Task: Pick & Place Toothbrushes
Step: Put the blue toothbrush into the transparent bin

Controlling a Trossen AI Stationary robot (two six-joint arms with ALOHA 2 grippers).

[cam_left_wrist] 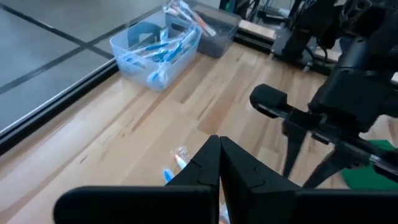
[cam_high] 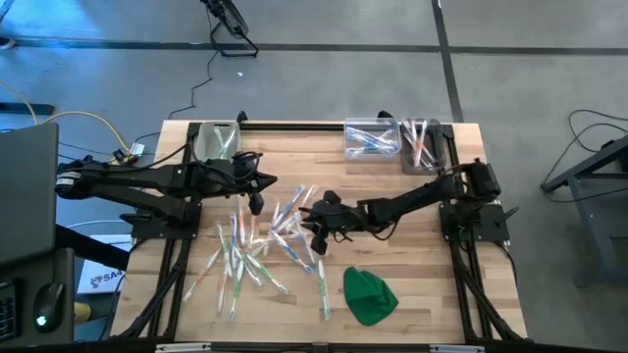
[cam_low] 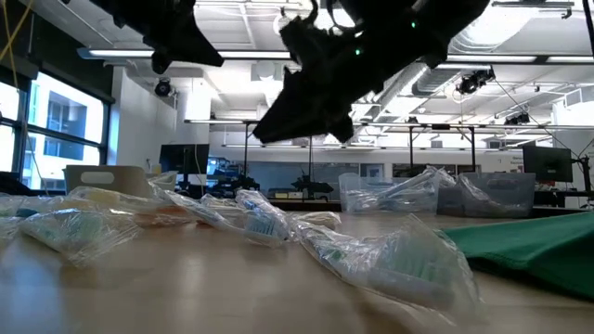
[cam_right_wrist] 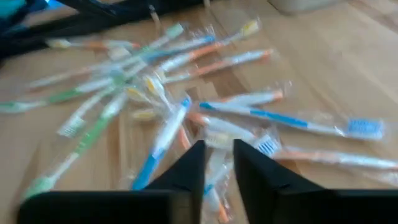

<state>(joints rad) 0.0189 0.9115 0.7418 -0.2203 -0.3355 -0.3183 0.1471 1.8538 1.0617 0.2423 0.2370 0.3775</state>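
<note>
- The right gripper (cam_right_wrist: 217, 163) hovers low over the heap of thin, plastic-wrapped toothbrushes (cam_right_wrist: 186, 93), fingers slightly parted and empty.
- The left gripper (cam_left_wrist: 219, 163) is closed on nothing, above the heap's far edge.
- The toothbrushes lie scattered mid-table on the pale wooden table (cam_high: 412, 196).
- More fill the clear rectangular plastic bins (cam_high: 373, 137) at the back edge.

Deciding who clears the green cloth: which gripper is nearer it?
Right. The right gripper hovers over the toothbrushes just beside the green cloth; the left gripper sits across the pile.
</note>
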